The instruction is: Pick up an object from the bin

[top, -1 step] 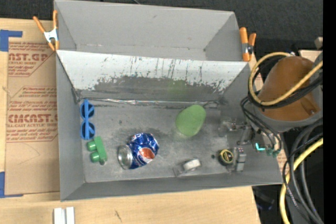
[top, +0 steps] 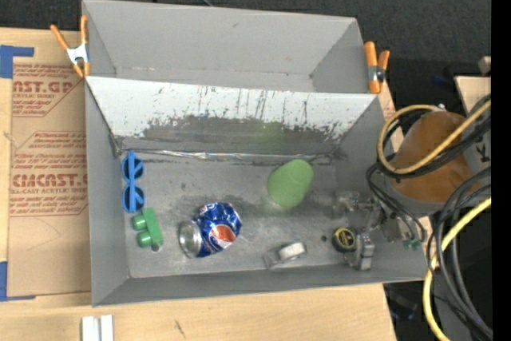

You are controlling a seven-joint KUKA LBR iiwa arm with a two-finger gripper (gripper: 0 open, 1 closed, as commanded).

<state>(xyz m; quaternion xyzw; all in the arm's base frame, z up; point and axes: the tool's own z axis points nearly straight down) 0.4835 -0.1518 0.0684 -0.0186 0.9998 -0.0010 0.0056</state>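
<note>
A: Orange cover [top: 427,160] and cables [top: 447,251] of your arm rise toward your camera at the bin's [top: 215,52] right edge. Below them your gripper [top: 363,247] sits low in the near right corner.
B: Open or closed, you cannot tell from here. Just left of it, a small black round thing with a yellow ring [top: 343,237] lies on the floor.
A: Along the near wall you have a grey piece [top: 289,251], then a crushed blue can [top: 211,229].
B: Your green ball [top: 289,184] is mid-floor; a green block [top: 148,227] and blue toy glasses [top: 132,184] lie by the left wall.
</note>
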